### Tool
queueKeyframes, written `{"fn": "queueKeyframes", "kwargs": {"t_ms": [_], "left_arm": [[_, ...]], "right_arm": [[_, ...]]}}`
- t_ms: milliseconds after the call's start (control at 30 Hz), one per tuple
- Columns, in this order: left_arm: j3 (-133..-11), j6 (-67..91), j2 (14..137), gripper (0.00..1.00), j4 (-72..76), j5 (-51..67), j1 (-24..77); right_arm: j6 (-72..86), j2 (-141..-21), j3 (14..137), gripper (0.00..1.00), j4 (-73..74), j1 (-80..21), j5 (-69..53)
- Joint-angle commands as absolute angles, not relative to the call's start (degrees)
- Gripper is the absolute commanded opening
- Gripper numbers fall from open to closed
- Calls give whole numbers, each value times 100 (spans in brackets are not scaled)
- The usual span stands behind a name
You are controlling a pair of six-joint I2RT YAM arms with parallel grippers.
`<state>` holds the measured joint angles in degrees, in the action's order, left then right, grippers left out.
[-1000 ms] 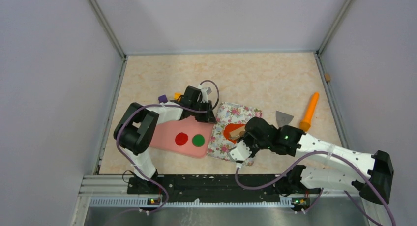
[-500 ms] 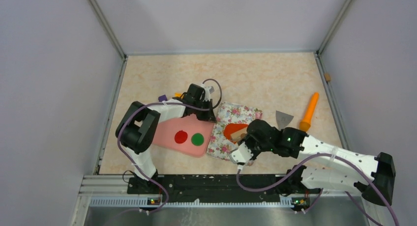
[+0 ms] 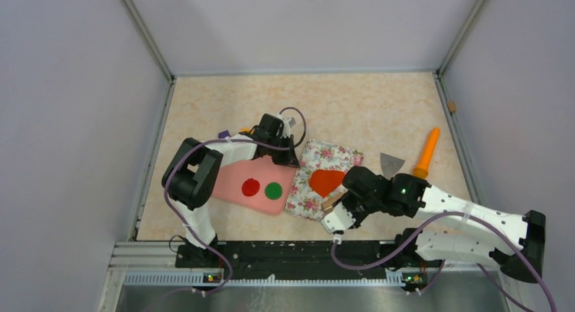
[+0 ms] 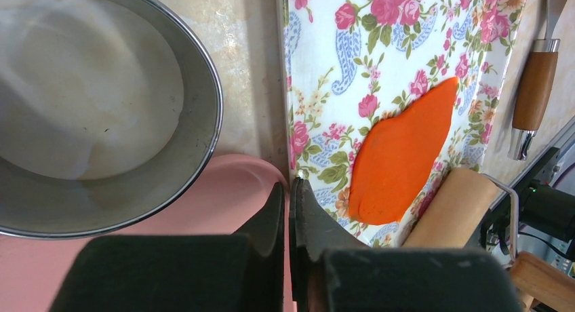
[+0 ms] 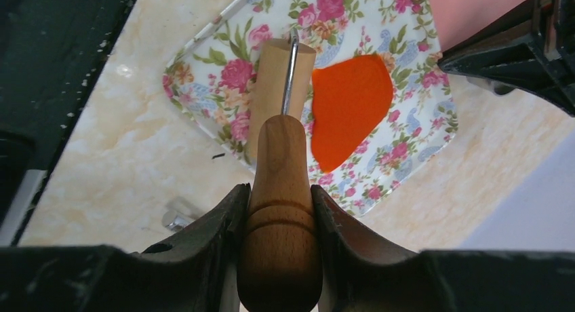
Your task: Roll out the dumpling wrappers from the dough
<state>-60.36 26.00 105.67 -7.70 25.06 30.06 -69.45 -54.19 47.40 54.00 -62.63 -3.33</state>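
The dough (image 3: 325,181) is seen pressed flat into an orange-red patch near the middle of the flowered mat (image 3: 302,193), with flowered surface showing on every side of it. The wooden roller (image 5: 271,95) is laid on the mat just beside the dough's near edge. Its handle is clamped between the fingers of the right gripper (image 5: 279,213), which are spread only as wide as the handle. The left gripper (image 4: 291,190) is closed, finger against finger, and its tips are set at the mat's left edge where the pink board (image 4: 203,203) meets it (whether that edge is pinched cannot be told). On the pink board a red wrapper (image 3: 251,187) and a green wrapper (image 3: 273,190) are laid side by side, apart from each other and inside the board's edges. A metal bowl (image 4: 215,115) is stood just past the board's far edge. Bare tabletop (image 3: 339,102) is left between the mat and the back wall, while a scraper (image 3: 391,164) and an orange stick (image 3: 427,152) are laid towards the right-hand rail
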Motion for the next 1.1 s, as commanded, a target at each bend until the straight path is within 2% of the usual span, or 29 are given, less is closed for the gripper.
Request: {"fn": "queueKeyframes", "kwargs": {"t_ms": [0, 133, 233, 600, 733, 1067], "left_arm": [[-5850, 2523, 10895, 0, -579, 1695, 3023], [-5752, 2583, 10749, 0, -490, 1748, 3021], [-5719, 2591, 10672, 0, -476, 1792, 3023], [-5548, 2546, 10582, 0, -457, 1894, 3023], [-5555, 2502, 10630, 0, -472, 1920, 3023], [-5590, 2537, 10763, 0, -421, 1979, 3023]], "right_arm": [[-6254, -5523, 5554, 0, 6245, -6340, -547], [-4770, -5662, 6342, 0, 5863, -6068, -519], [-3391, -5800, 6651, 0, 5502, -5197, -1088], [1040, -6809, 6146, 0, 4160, -2088, -3215], [1609, -7540, 6073, 0, 3861, -1355, -3865], [1648, -7806, 5877, 0, 3347, -1291, -3527]]}}
